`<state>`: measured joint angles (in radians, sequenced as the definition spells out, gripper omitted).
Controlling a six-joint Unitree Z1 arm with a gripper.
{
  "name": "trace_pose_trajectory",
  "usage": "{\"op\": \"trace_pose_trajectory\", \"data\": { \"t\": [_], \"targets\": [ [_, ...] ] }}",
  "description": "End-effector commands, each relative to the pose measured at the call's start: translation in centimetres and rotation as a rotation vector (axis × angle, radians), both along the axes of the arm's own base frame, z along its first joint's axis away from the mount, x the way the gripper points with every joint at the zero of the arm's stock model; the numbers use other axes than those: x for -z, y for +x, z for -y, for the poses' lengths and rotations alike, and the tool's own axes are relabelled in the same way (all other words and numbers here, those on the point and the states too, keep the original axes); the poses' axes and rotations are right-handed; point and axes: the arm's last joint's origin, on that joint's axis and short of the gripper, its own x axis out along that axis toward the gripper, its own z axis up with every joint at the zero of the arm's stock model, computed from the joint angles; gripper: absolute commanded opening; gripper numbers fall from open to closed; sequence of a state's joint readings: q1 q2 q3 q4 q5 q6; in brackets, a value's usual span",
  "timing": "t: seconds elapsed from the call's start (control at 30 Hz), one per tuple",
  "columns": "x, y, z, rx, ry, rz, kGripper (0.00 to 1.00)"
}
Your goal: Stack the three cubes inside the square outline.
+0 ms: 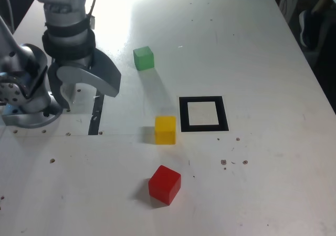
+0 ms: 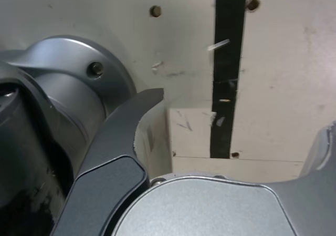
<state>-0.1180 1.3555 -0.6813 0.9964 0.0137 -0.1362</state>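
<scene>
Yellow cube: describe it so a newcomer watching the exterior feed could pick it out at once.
Find the black square outline taped near the middle of the white table. The yellow cube sits just off its edge on the exterior view's left, outside the frame. The green cube lies farther back and the red cube nearer the camera; only the yellow one is beside the outline.
</scene>
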Motion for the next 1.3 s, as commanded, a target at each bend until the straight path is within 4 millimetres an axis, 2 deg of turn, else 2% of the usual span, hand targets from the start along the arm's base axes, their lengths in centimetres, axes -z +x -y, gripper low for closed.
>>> {"op": "trace_pose_trajectory", "data": {
  "t": [0.0,0.2,0.37,0.47,0.57,0.7,1.0,1.27],
  "targets": [
    [-1.7,0.5,1.1,0.019,-0.004,0.027,0.98],
    [-5.9,3.7,5.5,0.086,0.012,0.042,0.96],
    [-8.7,7.4,10.8,0.179,0.033,0.042,0.95],
    [-9.5,9.5,14.3,0.239,0.040,0.039,0.95],
    [-9.4,11.2,17.2,0.285,0.042,0.037,0.95],
    [-8.6,12.5,19.6,0.319,0.041,0.026,0.95],
    [-7.2,13.7,22.0,0.366,0.048,0.037,0.94],
    [-4.4,14.5,22.7,0.384,0.073,-0.033,0.90]
  ]
}}
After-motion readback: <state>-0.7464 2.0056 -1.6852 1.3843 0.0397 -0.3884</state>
